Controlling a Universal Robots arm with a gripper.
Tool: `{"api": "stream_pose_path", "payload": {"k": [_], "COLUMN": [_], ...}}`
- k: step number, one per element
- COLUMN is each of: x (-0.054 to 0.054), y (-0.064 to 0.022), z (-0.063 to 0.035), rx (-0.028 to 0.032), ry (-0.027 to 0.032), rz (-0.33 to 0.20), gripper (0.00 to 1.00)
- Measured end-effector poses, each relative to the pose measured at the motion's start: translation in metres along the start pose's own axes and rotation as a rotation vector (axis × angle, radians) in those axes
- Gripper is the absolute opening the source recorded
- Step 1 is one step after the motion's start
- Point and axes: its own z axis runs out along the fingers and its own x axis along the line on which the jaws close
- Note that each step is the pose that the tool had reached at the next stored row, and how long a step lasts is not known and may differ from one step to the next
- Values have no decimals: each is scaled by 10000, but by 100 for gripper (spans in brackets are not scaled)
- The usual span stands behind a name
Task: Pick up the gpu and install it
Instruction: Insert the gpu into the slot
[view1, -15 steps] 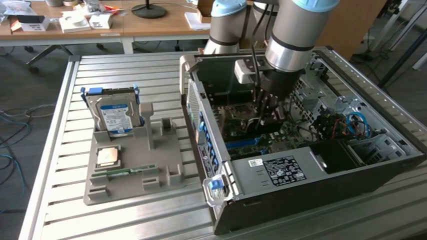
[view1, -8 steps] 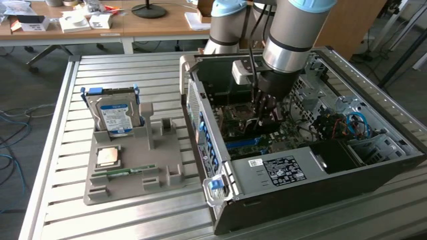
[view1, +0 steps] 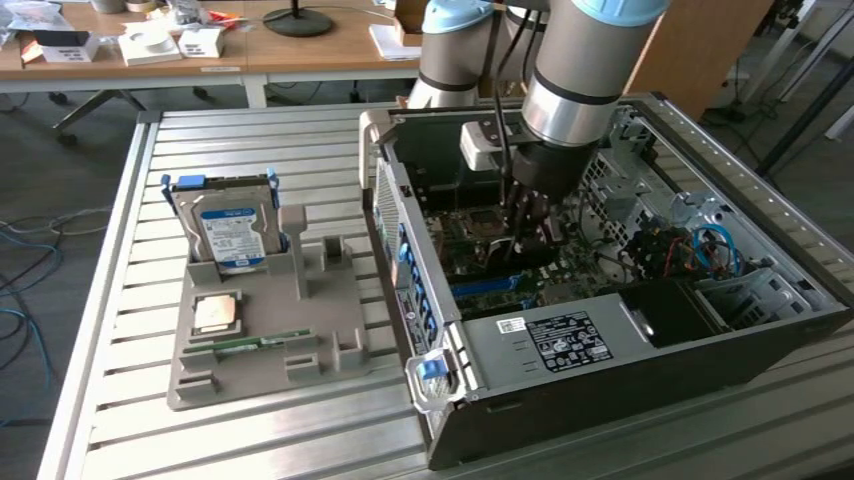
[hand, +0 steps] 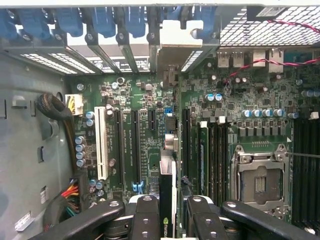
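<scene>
Hand (hand: 170, 204) pinches the gpu (hand: 167, 187) edge-on between its fingers (hand: 145, 207), mostly closed on the card. The card hangs just above the motherboard (hand: 150, 100), beside the long black slots (hand: 135, 145) and apart from the CPU socket (hand: 260, 185). In the exterior view the arm reaches down into the open case (view1: 601, 370). On that view's left, a grey holder (view1: 327, 320) on the worktop (view1: 134, 250) carries the hard drive (view1: 234, 235) and memory stick (view1: 247, 343).
</scene>
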Motion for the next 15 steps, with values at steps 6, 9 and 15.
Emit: {"api": "stream_pose_path", "payload": {"k": [6, 9, 15], "x": [2, 2, 3], "y": [23, 39, 53], "z": [0, 0, 0], "rx": [-1, -1, -1], "ry": [0, 0, 1], "rz": [-14, -22, -32], "gripper": [26, 26, 26]}}
